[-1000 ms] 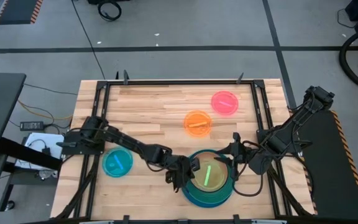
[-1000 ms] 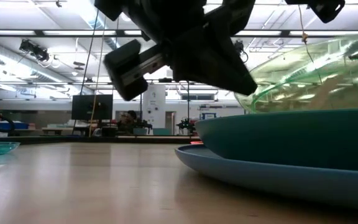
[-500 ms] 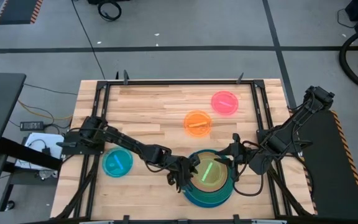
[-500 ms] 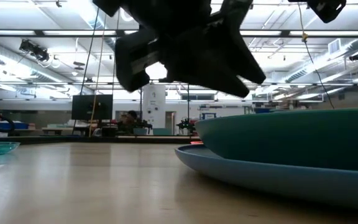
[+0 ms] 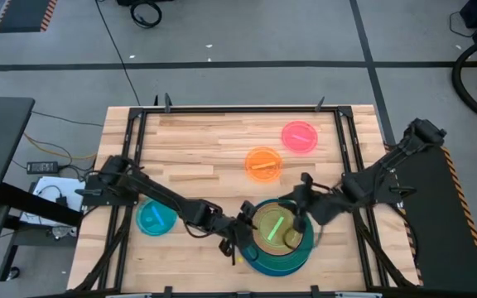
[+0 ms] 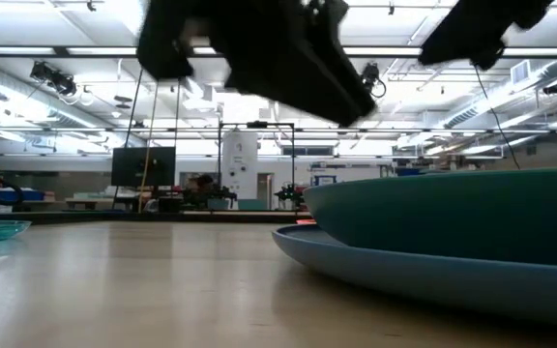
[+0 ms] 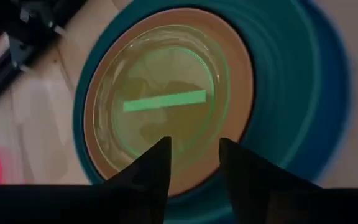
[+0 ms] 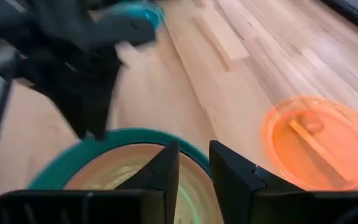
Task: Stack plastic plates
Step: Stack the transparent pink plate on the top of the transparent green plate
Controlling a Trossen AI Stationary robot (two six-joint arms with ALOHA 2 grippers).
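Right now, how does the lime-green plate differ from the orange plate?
The lime-green plate sits on top of the stack of bigger plates; the orange plate lies alone on the bare table. Both grippers hover by the lime-green one, none by the orange. Both plates are small, round and translucent, with a bar across the middle.

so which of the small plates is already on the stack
The lime-green plate: it lies on top of the stack, while the orange, pink and cyan ones lie alone on the table.

**Two dark, jointed arms**

Both arms are matte black, built of slim segments with bulkier joints. The left claw and right claw each end in two dark, wedge-shaped fingers tapering toward the tips.
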